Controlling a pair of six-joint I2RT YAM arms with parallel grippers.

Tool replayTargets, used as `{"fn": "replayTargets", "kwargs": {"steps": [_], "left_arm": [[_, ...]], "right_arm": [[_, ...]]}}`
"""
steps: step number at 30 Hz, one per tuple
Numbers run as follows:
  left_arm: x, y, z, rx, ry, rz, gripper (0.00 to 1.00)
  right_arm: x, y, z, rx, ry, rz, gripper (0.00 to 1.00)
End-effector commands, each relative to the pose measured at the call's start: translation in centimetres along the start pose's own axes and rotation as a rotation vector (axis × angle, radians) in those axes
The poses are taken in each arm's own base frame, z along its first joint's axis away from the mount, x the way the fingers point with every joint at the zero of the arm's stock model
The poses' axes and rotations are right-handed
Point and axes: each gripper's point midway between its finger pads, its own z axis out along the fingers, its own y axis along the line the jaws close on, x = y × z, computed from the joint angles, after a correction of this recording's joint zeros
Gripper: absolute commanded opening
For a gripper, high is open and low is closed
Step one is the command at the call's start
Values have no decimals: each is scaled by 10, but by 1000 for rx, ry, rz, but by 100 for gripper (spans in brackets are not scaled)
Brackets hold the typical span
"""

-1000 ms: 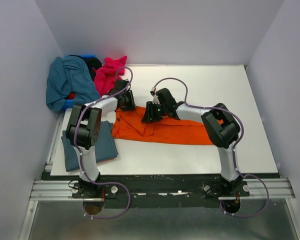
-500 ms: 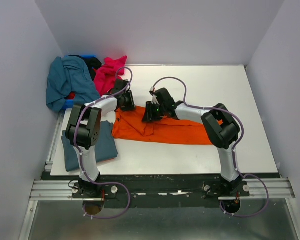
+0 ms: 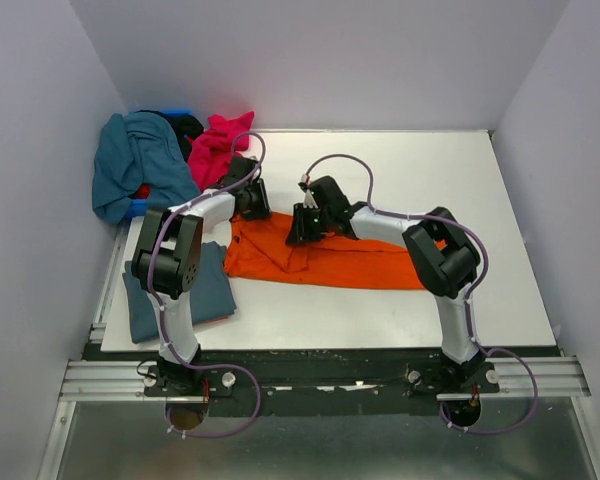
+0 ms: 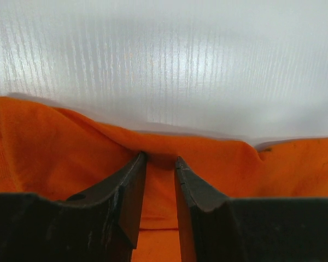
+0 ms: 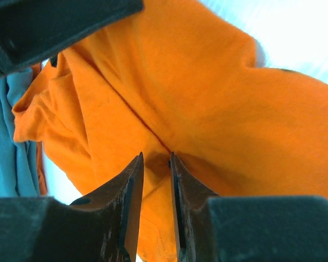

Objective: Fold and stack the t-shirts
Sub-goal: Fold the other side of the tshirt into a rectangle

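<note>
A bright orange t-shirt lies crumpled across the middle of the white table. At the shirt's far left corner, my left gripper is part open over a raised ridge of its edge. My right gripper stands a little to the right of that, over the shirt's upper edge. Its jaws are narrow on a fold beside a seam. A folded slate blue-grey t-shirt lies flat at the near left. The teal t-shirt and the magenta-pink one are heaped at the far left.
A blue bin under the heap sits at the table's far left corner. Pale walls close in the left, back and right sides. Both arms' purple cables loop above the table. The blue-grey shirt shows at the left edge of the right wrist view.
The right gripper's jaws have narrowed onto the orange fold. The left gripper has stayed part open, and the shirt has hardly shifted.
</note>
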Motion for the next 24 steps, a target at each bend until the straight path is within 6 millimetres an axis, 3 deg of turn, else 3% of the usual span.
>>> {"fn": "replayTargets", "kwargs": {"steps": [1,7,13,19,21,24], "left_arm": [[-9,2,2,-20,-15,15,40],[-7,3,4,-23,-5,15,40],[-9,2,5,-22,-8,17,40],[-10,2,5,-23,-2,20,40],[-8,2,6,-20,2,21,40],[-9,3,5,-21,1,20,40]], "right_arm": [[13,26,6,-84,42,-12,31],[16,54,6,-160,62,-31,28],[20,84,5,-248,86,-41,9],[30,130,1,-409,124,-40,8],[35,138,2,-440,146,-30,11],[43,151,-1,-505,168,-19,38]]}}
